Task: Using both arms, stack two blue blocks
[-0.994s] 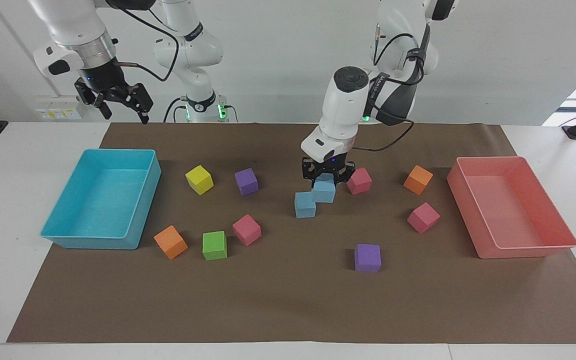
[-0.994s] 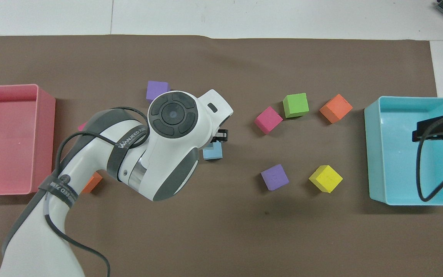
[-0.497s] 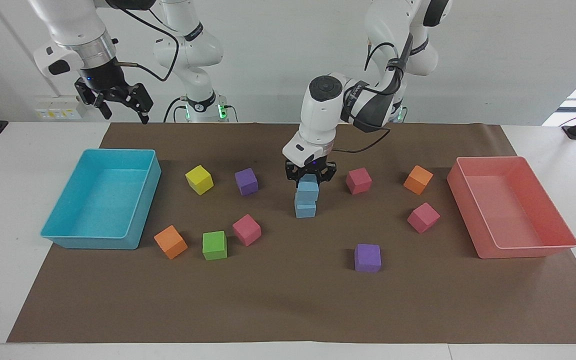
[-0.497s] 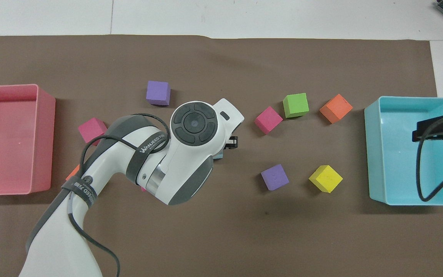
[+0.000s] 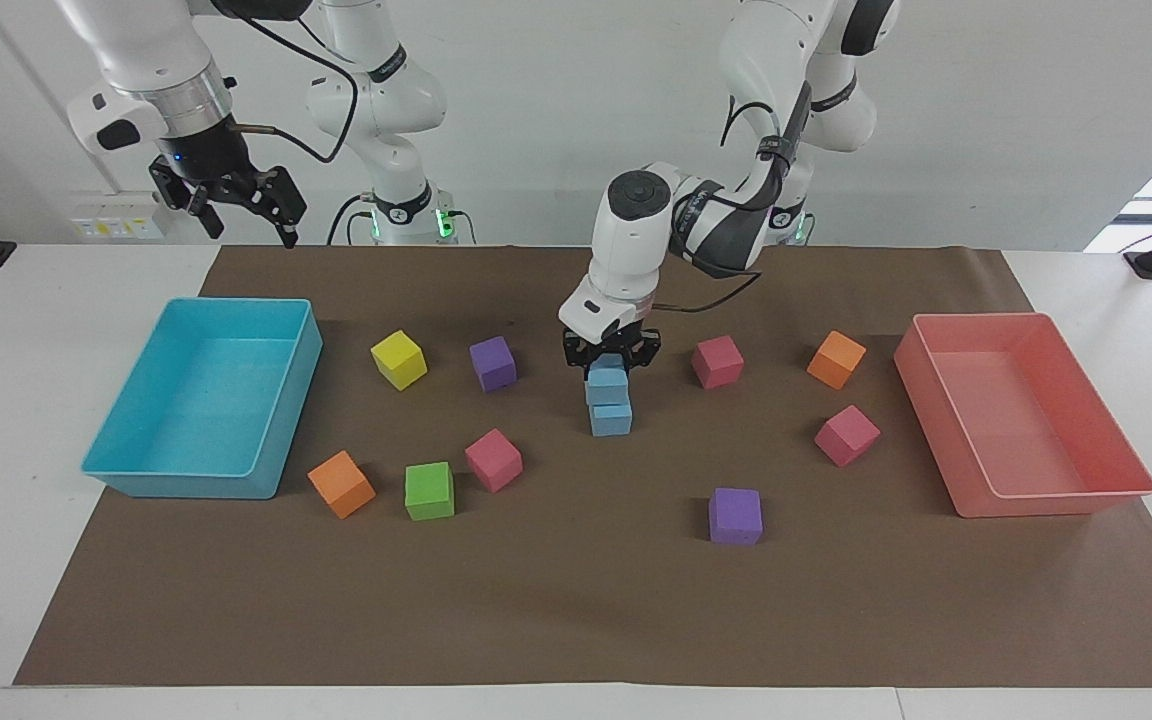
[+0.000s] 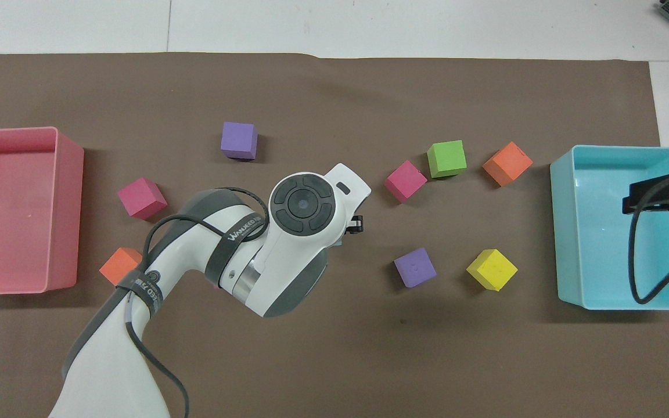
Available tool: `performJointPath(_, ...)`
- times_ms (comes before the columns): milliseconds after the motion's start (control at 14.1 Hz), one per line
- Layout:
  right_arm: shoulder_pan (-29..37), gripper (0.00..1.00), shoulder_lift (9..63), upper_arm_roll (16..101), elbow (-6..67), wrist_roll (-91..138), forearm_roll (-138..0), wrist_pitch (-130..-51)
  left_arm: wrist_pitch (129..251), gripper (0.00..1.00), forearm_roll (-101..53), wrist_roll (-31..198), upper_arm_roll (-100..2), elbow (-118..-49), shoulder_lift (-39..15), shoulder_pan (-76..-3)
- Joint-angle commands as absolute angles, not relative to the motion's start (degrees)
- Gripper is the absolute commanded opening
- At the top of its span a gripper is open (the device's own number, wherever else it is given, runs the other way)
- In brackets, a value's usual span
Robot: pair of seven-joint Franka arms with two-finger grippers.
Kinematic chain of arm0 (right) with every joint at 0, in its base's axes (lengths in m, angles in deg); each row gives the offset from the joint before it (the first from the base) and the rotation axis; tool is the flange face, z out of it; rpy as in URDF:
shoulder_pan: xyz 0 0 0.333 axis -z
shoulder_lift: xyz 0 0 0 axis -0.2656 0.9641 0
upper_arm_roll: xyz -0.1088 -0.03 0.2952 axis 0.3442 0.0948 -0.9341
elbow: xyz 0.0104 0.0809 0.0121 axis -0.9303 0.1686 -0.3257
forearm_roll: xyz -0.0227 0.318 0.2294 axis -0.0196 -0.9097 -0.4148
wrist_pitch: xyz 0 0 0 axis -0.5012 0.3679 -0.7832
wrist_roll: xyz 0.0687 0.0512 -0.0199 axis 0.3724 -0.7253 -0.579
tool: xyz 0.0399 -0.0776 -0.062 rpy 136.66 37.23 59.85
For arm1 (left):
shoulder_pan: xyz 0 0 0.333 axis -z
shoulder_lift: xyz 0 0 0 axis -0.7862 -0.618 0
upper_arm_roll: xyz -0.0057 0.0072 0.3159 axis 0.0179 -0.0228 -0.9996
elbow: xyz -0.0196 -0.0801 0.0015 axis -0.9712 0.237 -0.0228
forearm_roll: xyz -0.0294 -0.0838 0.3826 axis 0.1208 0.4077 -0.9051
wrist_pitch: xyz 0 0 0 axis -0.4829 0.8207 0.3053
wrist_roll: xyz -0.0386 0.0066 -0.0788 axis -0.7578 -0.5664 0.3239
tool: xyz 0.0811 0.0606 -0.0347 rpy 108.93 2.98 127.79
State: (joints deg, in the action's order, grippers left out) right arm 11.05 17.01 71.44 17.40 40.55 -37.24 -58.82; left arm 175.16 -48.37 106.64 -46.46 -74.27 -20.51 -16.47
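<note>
Left end effector (image 5: 610, 362) on stacked blue blocks (image 5: 609, 403)

The left arm (image 6: 253, 249) covers the frame's centre; the right claw (image 6: 668, 194) hangs over the turquoise tray (image 6: 567, 232).

Two blocks stacked mid-table under my left claw.
My left claw (image 5: 610, 362) holds the top block (image 5: 607, 385) on the bottom block (image 5: 611, 418); my right claw (image 5: 236, 205) hangs over the tray (image 5: 136, 466) at the right arm's end.
</note>
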Motion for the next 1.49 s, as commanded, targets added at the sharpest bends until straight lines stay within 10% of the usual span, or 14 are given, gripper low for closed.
performJointPath(0, 11.5, 1.00, 16.9, 71.3, 17.0, 39.1, -38.3, -58.1, 176.6, 0.00, -47.5, 106.4, -47.2, -76.8, -19.2, -16.1)
performJointPath(1420, 11.4, 1.00, 16.9, 71.3, 17.0, 39.1, -38.3, -58.1, 178.0, 0.00, -47.6, 105.6, -47.3, -76.7, -19.3, -16.9)
